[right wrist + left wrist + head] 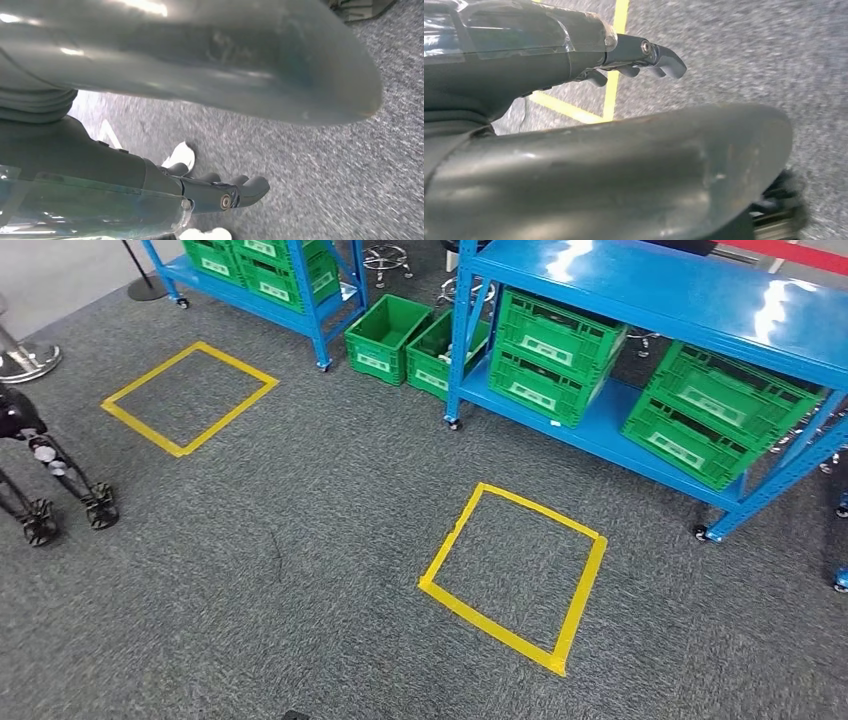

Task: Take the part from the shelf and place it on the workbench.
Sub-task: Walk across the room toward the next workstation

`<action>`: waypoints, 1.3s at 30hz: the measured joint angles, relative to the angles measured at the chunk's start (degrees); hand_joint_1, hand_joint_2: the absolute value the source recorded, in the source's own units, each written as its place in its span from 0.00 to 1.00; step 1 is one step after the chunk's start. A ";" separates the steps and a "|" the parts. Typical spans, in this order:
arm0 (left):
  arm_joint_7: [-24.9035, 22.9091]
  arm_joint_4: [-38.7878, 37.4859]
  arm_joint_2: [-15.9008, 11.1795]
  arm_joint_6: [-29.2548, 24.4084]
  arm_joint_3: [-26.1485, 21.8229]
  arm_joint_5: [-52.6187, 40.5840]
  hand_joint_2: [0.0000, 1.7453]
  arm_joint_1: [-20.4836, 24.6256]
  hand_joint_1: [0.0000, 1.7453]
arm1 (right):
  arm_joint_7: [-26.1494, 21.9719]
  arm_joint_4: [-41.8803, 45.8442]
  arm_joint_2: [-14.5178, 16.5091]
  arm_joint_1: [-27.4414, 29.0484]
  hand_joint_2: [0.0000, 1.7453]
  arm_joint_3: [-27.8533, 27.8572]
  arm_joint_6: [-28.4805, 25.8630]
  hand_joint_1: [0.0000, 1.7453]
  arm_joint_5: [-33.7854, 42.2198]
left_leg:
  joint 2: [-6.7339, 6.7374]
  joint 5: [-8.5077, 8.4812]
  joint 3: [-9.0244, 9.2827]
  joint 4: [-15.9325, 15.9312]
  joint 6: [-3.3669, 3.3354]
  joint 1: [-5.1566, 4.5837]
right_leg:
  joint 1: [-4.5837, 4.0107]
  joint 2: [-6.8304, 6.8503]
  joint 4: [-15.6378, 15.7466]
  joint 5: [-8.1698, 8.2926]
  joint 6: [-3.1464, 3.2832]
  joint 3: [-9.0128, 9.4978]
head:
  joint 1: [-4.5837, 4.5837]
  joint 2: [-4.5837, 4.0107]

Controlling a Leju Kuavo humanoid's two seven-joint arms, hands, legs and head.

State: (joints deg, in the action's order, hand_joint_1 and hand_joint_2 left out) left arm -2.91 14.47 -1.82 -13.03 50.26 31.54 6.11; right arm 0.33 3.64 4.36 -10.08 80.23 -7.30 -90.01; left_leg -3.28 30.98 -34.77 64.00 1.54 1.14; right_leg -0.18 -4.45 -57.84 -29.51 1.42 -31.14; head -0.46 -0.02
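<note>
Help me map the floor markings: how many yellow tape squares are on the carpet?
2. One yellow tape square lies near the far-left shelf; the other yellow tape square lies before the nearer blue shelf. Others may lie outside the picture.

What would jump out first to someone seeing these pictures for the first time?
Probably the blue shelf at upper right, its lower level stacked with green crates. Next, the yellow tape square on the grey carpet before it. In the wrist views, both hands hang above the carpet, holding nothing.
</note>
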 joint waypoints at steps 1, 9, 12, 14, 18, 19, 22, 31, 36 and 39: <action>0.01 0.00 -0.04 0.00 0.00 0.00 0.00 0.03 0.00 | 0.00 -0.01 0.04 -0.06 0.00 0.02 0.01 0.00 0.00 | -1.40 -0.97 1.18 -2.73 -0.12 0.14 | 0.06 -0.79 -0.22 -0.23 -0.31 -0.06 | -0.04 0.00; 0.06 -0.01 -0.19 -0.06 0.01 0.11 0.00 -0.04 0.00 | 0.00 -0.04 0.25 -0.37 0.00 0.07 0.02 0.00 -0.01 | 3.22 -0.16 3.98 -6.20 -1.86 0.19 | 0.27 3.13 -8.94 -5.06 -2.86 -4.90 | 0.80 0.00; 0.02 -0.04 -0.22 -0.05 0.01 0.15 0.00 -0.10 0.00 | 0.00 -0.05 0.31 -0.20 0.00 0.09 0.02 0.00 0.00 | 6.14 0.58 4.58 -6.18 -1.88 0.04 | 0.57 4.27 -15.95 -6.46 -3.21 -9.00 | 0.91 0.00; 0.02 -0.04 -0.19 -0.04 0.01 0.15 0.00 0.02 0.00 | 0.00 -0.05 0.31 0.20 0.00 0.14 0.01 0.00 0.00 | 7.45 1.17 5.33 -6.19 -1.66 0.00 | 0.62 4.98 -11.19 -2.44 -2.91 -6.97 | 0.99 0.00; -0.05 -0.03 -0.08 -0.04 0.01 0.19 0.00 0.30 0.00 | 0.00 -0.03 0.27 0.00 0.00 0.16 0.00 0.00 -0.02 | 9.41 2.14 6.38 -6.38 -0.67 -0.41 | -0.38 8.54 -1.17 0.81 -1.50 -2.19 | 1.05 0.00; -0.10 -0.02 -0.05 -0.03 0.01 0.22 0.00 0.35 0.00 | 0.01 -0.02 0.27 0.01 0.00 0.17 -0.01 0.00 -0.02 | 9.90 2.25 6.62 -6.52 -0.40 -0.49 | -0.50 8.25 -0.85 0.69 -1.22 -2.17 | 1.04 0.00; -0.14 0.05 0.02 0.00 0.01 0.28 0.00 0.44 0.00 | 0.06 -0.01 0.26 0.18 0.00 0.20 -0.01 0.00 -0.02 | 6.44 3.83 6.56 -5.22 0.38 -0.23 | 0.01 6.69 0.12 0.91 -0.35 -1.56 | 0.82 0.00; -0.21 0.00 0.01 0.00 0.01 0.42 0.00 -0.02 0.00 | 0.07 -0.01 0.28 -0.05 0.00 0.27 -0.03 0.00 -0.02 | -0.90 -0.12 0.64 -1.03 -0.23 0.13 | 0.07 -0.37 -0.03 -0.10 -0.20 -0.07 | -0.08 0.00; -0.27 0.01 -0.05 -0.01 0.02 0.66 0.00 0.00 0.00 | 0.07 -0.02 0.36 -0.15 0.00 0.28 -0.10 0.00 -0.02 | -1.21 -0.40 3.08 -5.71 -1.28 0.23 | 0.58 -3.19 -0.16 -0.31 -2.00 -0.78 | -0.05 0.00; -0.15 -0.03 -0.07 -0.02 0.03 0.68 0.00 -0.02 0.00 | 0.07 -0.05 0.40 -0.35 0.00 0.30 -0.18 0.00 -0.02 | 2.22 -0.22 4.11 -6.51 -2.08 0.31 | 0.41 1.97 -6.48 -3.83 -2.99 -3.95 | 0.65 0.00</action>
State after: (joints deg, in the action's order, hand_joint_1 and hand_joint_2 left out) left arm -3.06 14.44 -1.90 -13.05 50.29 32.22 6.09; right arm 0.39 3.59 4.75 -10.43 80.52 -7.47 -90.02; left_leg -1.06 30.76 -30.66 57.49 -0.54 1.46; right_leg 0.23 -2.48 -64.32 -33.34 -1.58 -35.09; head 0.19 -0.02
